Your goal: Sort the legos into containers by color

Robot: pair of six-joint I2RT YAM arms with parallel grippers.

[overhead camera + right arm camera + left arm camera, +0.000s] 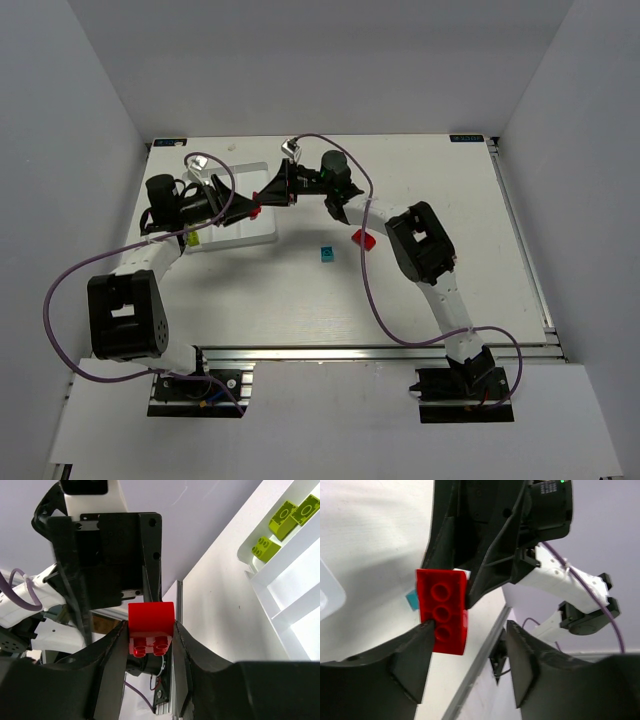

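A red lego [151, 627] hangs in the air above the edge of the white containers tray [258, 233], and my right gripper [150, 628] is shut on its sides. My left gripper [470, 630] faces it with its jaws open; one left finger [415, 650] still touches the same red lego [442, 611]. From above, both grippers meet at that brick [255, 211]. A second red lego [363, 239] and a teal lego [326, 254] lie on the table. Yellow-green legos [282, 520] sit in one tray compartment.
The tray's thin dividing walls [280, 565] run just beside my right gripper. Purple cables loop off both arms over the table. Grey walls enclose the table on three sides, and an aluminium rail [380, 350] runs along the near edge.
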